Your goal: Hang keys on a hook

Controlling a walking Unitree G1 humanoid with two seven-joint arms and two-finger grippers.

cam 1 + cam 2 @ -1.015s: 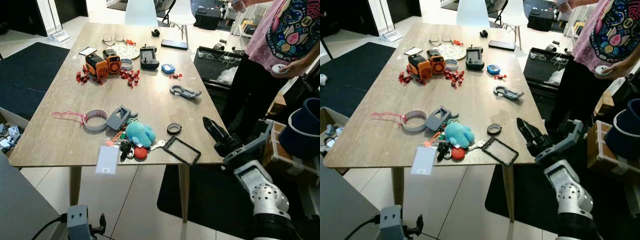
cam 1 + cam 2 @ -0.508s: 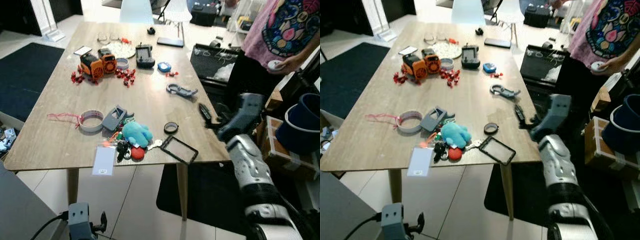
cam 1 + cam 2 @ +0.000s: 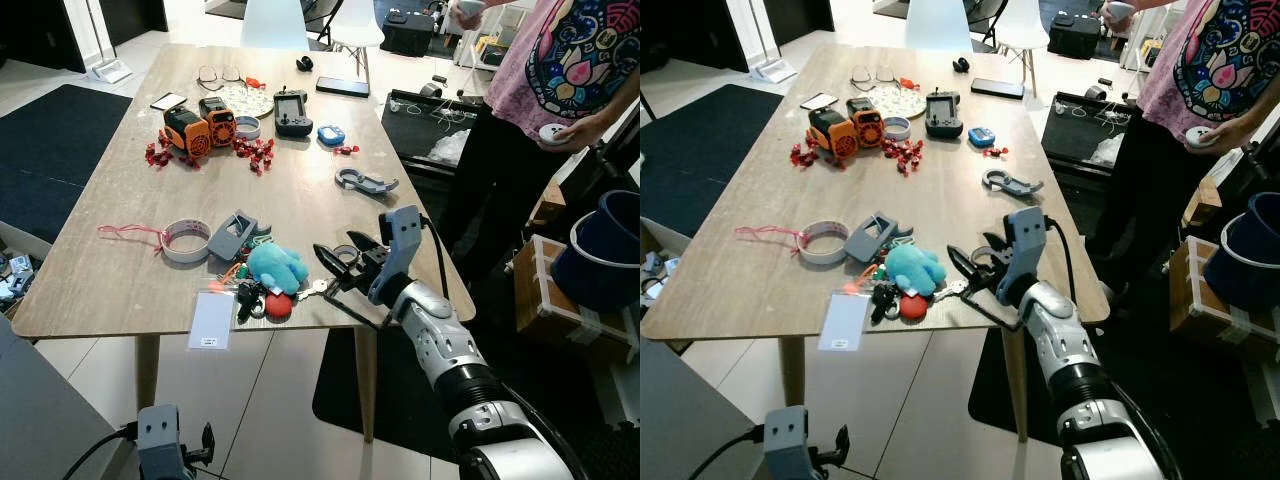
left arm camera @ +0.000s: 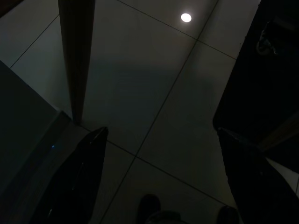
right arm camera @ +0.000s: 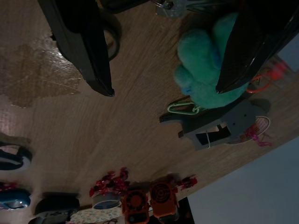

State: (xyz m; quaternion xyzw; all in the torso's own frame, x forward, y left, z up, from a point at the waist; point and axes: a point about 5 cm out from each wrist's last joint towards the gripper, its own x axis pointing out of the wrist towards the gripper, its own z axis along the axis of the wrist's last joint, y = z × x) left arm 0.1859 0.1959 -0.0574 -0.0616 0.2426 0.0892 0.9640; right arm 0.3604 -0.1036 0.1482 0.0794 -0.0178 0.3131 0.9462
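Wooden bench (image 3: 120,270): we reach for the keys (image 3: 262,296).
Our right gripper (image 3: 338,258), fingers spread, hovers beside them; next, lower and close.

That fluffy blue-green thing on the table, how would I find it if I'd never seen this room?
Start at the long wooden table and go to its near edge, where a small pile of clutter lies. The teal plush toy sits on the pile, just ahead of the open right gripper. It is the soft, fuzzy, bright teal item among hard grey, black and red bits.

Home dining area: long wooden table (image 3: 300,215), white chairs (image 3: 275,22), tiled floor (image 3: 270,420), dark rug (image 3: 55,150).
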